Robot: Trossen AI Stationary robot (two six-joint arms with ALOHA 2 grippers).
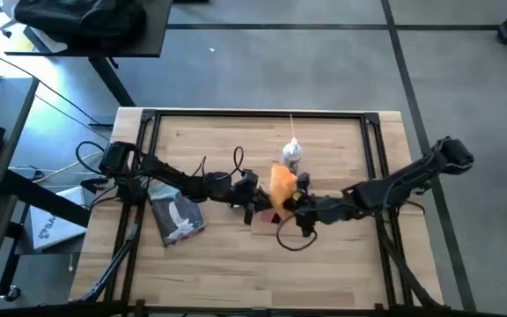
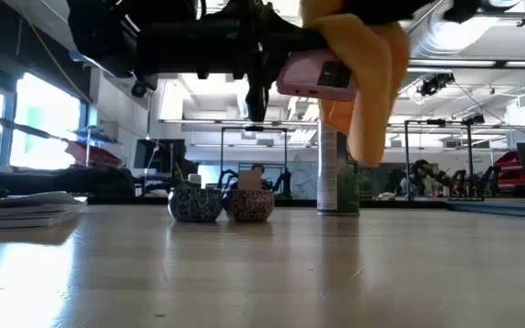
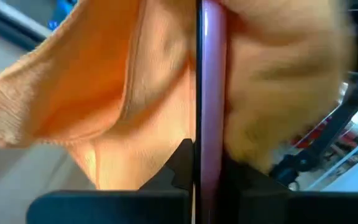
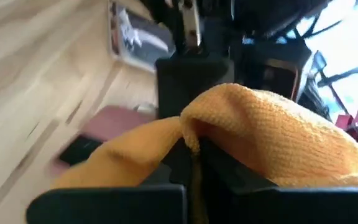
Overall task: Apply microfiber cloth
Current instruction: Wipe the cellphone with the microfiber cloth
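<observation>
Two grippers meet mid-table, both lifted off the wood. Right gripper [image 4: 191, 163] is pinched tight on the microfiber cloth [image 1: 281, 186], which drapes down over its fingers. Left gripper [image 3: 197, 165] is clamped edge-on around a thin pink phone-like device [image 2: 317, 77], held roughly level in low view. Cloth is pressed vs. the device, hanging past its end on the right arm's side. My read: wipe should run along the device's long axis, twd the left arm. Spray bottle [image 1: 292, 157] stands just behind.
</observation>
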